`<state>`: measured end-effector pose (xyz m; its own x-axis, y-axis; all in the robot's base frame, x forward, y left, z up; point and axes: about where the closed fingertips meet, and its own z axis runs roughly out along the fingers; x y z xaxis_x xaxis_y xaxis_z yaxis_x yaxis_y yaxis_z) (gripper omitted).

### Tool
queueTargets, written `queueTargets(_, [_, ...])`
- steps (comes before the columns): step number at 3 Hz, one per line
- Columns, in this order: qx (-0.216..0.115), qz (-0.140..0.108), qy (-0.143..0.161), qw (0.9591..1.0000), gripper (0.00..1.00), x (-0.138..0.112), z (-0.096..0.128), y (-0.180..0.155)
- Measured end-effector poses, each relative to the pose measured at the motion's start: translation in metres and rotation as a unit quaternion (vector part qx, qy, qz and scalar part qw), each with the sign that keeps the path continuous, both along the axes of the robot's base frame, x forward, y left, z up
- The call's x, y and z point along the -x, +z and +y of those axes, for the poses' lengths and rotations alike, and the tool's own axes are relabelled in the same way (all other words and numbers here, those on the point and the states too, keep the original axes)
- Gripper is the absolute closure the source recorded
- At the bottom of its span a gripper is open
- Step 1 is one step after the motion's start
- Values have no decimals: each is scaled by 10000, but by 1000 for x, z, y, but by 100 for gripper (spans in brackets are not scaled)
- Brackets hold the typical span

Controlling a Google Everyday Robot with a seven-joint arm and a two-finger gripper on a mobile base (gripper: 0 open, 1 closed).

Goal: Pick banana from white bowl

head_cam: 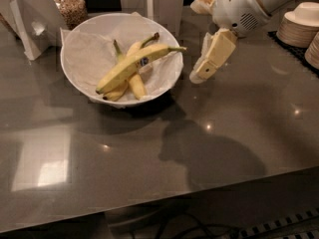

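Approach is the step in hand: the end effector (198, 76) hangs in the air just to the right of the white bowl (75, 81), above the bench (149, 163), slanting down and to the left. It holds nothing and touches nothing; it is fully open. The banana (133, 66), the longest one with the dark-blue sticker, lies inside the bowl on the crinkled paper, resting across two shorter bananas (133, 85), its thin stem reaching toward the right rim. By my judgement the next move calls for travel left over the rim, then a descent onto the banana's middle, clear of the fruit below it.
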<state>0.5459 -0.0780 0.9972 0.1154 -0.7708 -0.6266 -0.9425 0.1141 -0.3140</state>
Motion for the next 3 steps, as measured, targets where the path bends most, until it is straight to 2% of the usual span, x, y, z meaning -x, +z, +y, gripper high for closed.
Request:
queueTargets(2, [-112, -219, 536, 9983, 0, -34, 43, -4])
queueTargets(3, [-218, -247, 855, 9958, 0, -46, 63, -11])
